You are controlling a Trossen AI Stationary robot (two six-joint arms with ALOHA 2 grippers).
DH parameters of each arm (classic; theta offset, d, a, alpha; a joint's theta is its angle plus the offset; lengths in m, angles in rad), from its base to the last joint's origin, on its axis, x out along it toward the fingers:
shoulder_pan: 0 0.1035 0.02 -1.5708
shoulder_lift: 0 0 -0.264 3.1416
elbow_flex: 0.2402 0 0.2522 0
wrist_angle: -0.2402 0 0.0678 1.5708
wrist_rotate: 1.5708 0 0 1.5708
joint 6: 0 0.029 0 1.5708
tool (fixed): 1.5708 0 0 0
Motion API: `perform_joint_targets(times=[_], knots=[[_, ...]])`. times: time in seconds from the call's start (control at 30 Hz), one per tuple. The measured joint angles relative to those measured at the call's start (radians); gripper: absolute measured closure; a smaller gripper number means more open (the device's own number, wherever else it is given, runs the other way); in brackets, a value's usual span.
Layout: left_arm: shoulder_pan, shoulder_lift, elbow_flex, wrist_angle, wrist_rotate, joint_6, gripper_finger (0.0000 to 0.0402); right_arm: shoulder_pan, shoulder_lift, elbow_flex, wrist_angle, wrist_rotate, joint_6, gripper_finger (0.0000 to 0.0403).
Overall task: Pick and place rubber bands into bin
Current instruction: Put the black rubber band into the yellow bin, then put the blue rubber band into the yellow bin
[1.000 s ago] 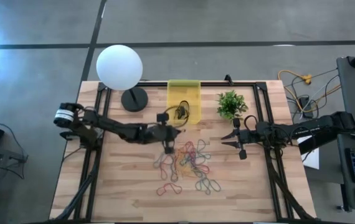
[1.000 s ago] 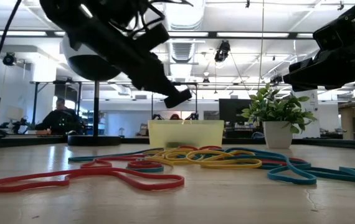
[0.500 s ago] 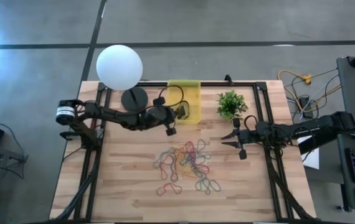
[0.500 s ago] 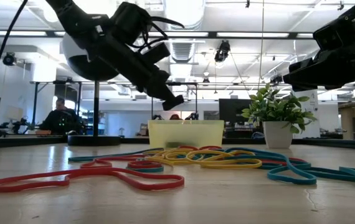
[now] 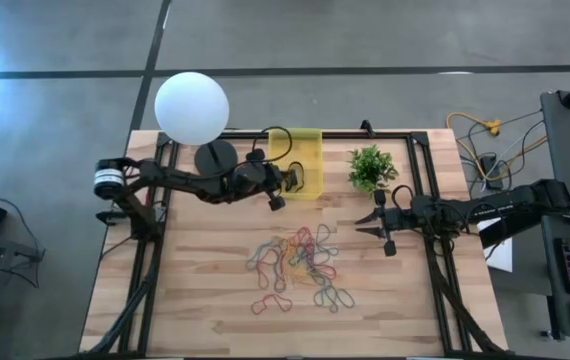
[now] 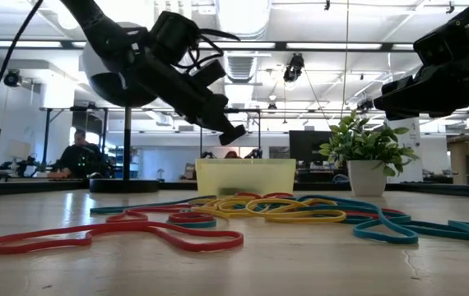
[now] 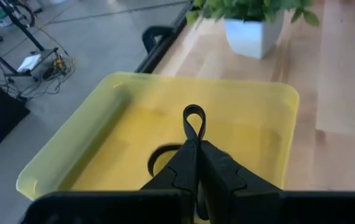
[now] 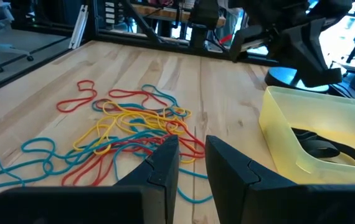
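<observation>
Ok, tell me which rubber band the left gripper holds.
The black band pinched in the left gripper over the yellow bin; the coloured ones lie on the table.

Even, bright overhead light; ceiling strip lights [image 6: 20, 43] glare white in the low view, leaving the arms as dark silhouettes. A blue-white flare burns at the high view's left edge. Shadows on the wooden surface [image 5: 205, 290] are soft. The nearest rubber bands [image 6: 119, 234] are slightly blurred, as are the left wrist view's fingers [image 7: 193, 171]
</observation>
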Motion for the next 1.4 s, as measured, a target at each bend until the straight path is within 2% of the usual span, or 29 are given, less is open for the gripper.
perform_joint_targets(times=[0.3, 0.57, 1.0, 1.2, 1.4], knots=[[0.017, 0.095, 0.033, 0.066, 0.000, 0.004, 0.0402, 0.000, 0.007, 0.000, 0.003, 0.001, 0.002, 0.0335], [0.022, 0.127, 0.057, 0.063, -0.002, 0.001, 0.0400, 0.000, 0.008, 0.000, -0.001, 0.002, -0.001, 0.0335], [0.022, 0.131, 0.055, 0.058, 0.002, 0.001, 0.0298, 0.000, 0.008, 0.000, -0.002, 0.004, -0.002, 0.0335], [0.019, 0.130, 0.057, 0.057, 0.007, 0.001, 0.0284, 0.000, 0.008, 0.000, -0.002, 0.004, -0.002, 0.0335], [-0.028, 0.048, 0.055, -0.039, 0.122, 0.000, 0.0283, 0.000, 0.010, 0.000, -0.003, 0.004, 0.085, 0.0335]])
